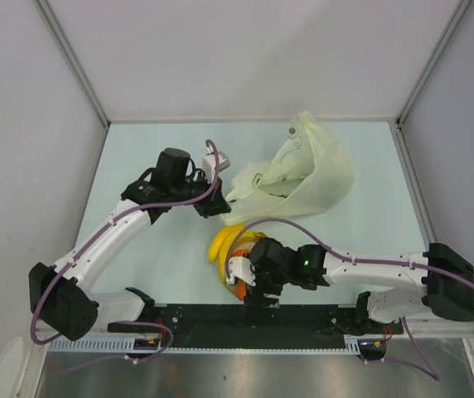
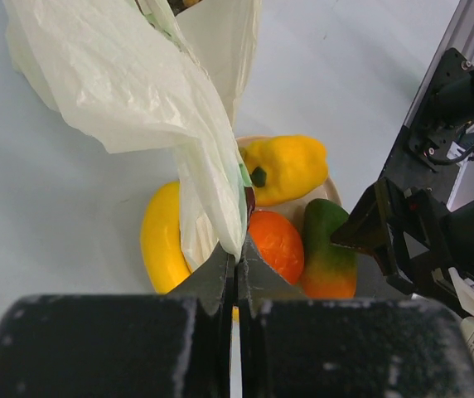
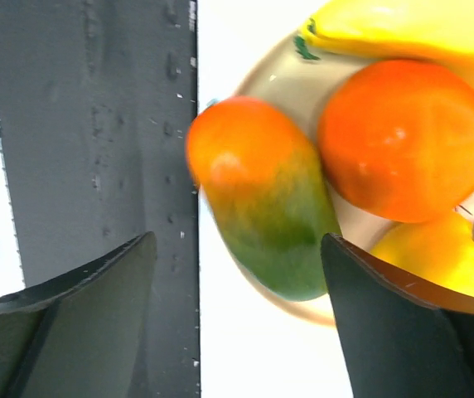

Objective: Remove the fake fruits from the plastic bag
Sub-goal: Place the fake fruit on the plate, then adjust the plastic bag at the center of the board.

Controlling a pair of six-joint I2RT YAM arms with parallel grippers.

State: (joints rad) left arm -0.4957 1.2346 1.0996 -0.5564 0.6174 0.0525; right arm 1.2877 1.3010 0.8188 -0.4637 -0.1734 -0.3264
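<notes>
My left gripper point(image 1: 215, 196) is shut on a fold of the plastic bag point(image 1: 303, 170), a pale crinkly sheet that it holds above the table. In the left wrist view the bag point(image 2: 137, 83) hangs from the closed fingertips point(image 2: 237, 253) over the beige plate point(image 2: 330, 191). On the plate lie a banana point(image 2: 161, 236), a yellow lemon-like fruit point(image 2: 291, 166), an orange point(image 2: 277, 242) and a green-red mango point(image 2: 330, 253). My right gripper point(image 3: 237, 249) stands open just off the mango point(image 3: 262, 207), which rests free on the plate's near rim beside the orange point(image 3: 403, 137).
A black rail point(image 1: 245, 319) runs along the table's near edge, right next to the plate and under my right gripper point(image 1: 253, 290). The right arm point(image 2: 436, 215) fills the right side of the left wrist view. White walls enclose the table.
</notes>
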